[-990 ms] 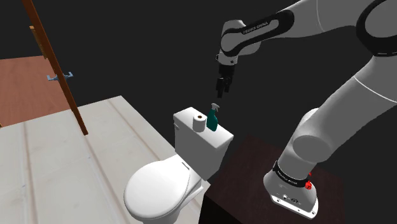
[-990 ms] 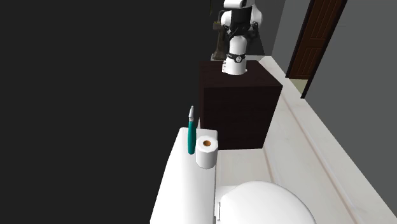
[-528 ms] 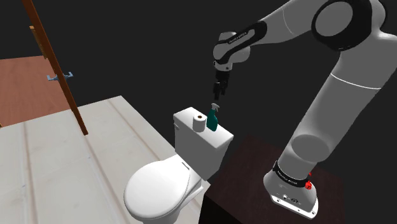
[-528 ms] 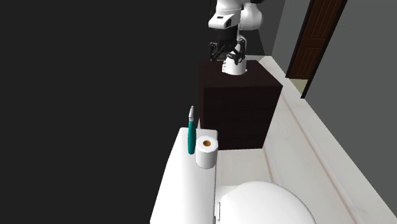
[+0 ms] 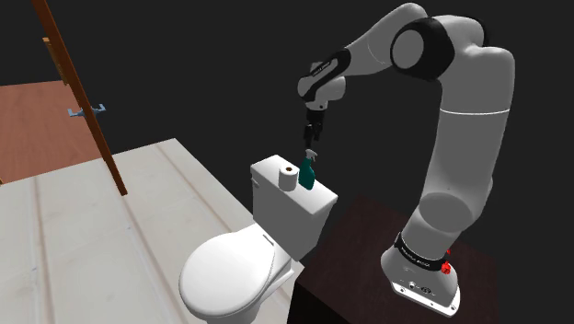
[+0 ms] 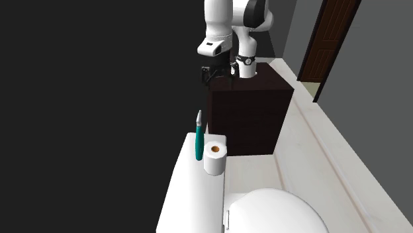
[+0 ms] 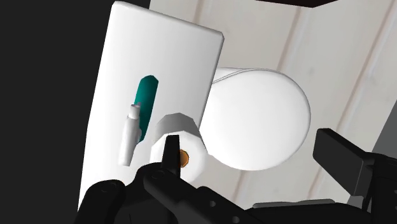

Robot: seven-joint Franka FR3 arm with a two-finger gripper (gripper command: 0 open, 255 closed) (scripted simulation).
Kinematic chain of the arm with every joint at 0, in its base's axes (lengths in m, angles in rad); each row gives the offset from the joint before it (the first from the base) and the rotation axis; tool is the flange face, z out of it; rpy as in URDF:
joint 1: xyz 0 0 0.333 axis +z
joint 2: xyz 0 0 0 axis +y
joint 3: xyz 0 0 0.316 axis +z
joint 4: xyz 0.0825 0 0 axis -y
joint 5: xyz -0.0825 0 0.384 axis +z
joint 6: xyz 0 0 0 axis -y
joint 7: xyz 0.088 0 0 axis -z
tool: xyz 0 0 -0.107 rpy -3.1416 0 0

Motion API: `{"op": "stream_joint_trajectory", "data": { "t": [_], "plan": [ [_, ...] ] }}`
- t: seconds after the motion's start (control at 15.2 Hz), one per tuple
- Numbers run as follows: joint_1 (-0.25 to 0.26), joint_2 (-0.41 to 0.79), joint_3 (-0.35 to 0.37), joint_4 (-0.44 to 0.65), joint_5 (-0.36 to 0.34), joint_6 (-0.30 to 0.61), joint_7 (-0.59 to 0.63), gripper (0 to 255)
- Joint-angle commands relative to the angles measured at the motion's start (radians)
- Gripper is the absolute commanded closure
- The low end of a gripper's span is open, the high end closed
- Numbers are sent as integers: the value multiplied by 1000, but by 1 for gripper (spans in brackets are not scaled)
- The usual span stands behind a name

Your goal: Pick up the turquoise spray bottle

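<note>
I had the claw hanging higher than the spray bottle and off to one side, its fingers spread wide with nothing between them. The bottle stood upright on the lid of the toilet tank, just beside a toilet roll. I could not tell whether the two touched.

In the wrist view the bottle looked flat-sided: a slim teal body with a white trigger head. I judged it light, hollow and fairly stiff, but smooth enough to slide in the grip. Being tall and narrow, it would tip easily if one finger reached it first.

The roll crowded one flat side, so low on the body there seemed little room for a finger. My pick was the upper body, just under the white head, where the bottle rose clear of the roll. I would close across the thin faces and squeeze gently.
</note>
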Motion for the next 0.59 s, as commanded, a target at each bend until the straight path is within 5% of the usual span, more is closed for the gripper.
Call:
{"op": "stream_joint_trajectory", "data": {
  "t": [0.0, 0.53],
  "plan": [
    [-23, 76, 3, 62, 25, 9, -35, 0],
    [-129, 399, 35, 404, 94, -26, -124, 0]
  ]
}}
